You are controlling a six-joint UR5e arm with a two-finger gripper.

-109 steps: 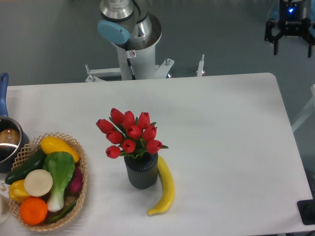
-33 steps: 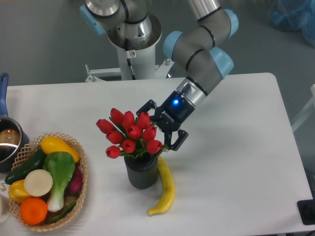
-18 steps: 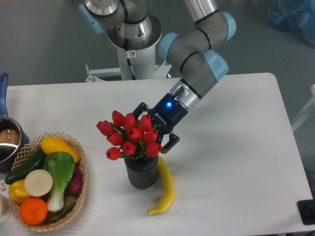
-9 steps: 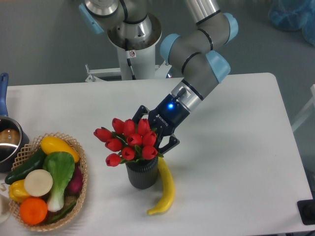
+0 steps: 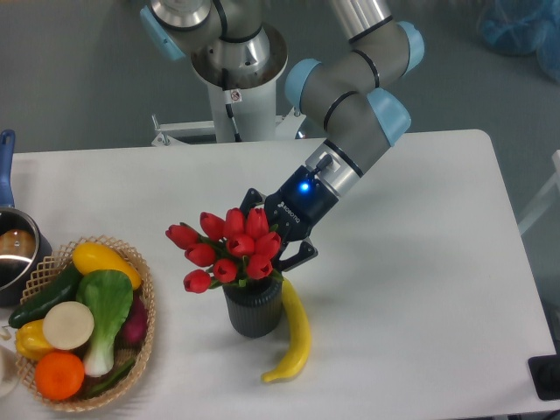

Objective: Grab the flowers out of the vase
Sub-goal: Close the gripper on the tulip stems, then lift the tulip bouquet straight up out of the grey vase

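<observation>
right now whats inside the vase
The flowers rise from the vase, with the hand at the bunch's right side. Buds and leaves cover the mouth, so the stems and interior are hidden.

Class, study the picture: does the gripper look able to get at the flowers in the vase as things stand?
Probably yes. The gripper is already at the right side of the flowers, which stand in the vase. Nothing lies between them; the banana sits lower, beside the vase.

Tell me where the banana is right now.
The banana lies on the table near the front edge, just right of the vase and far right of the wicker basket.
</observation>
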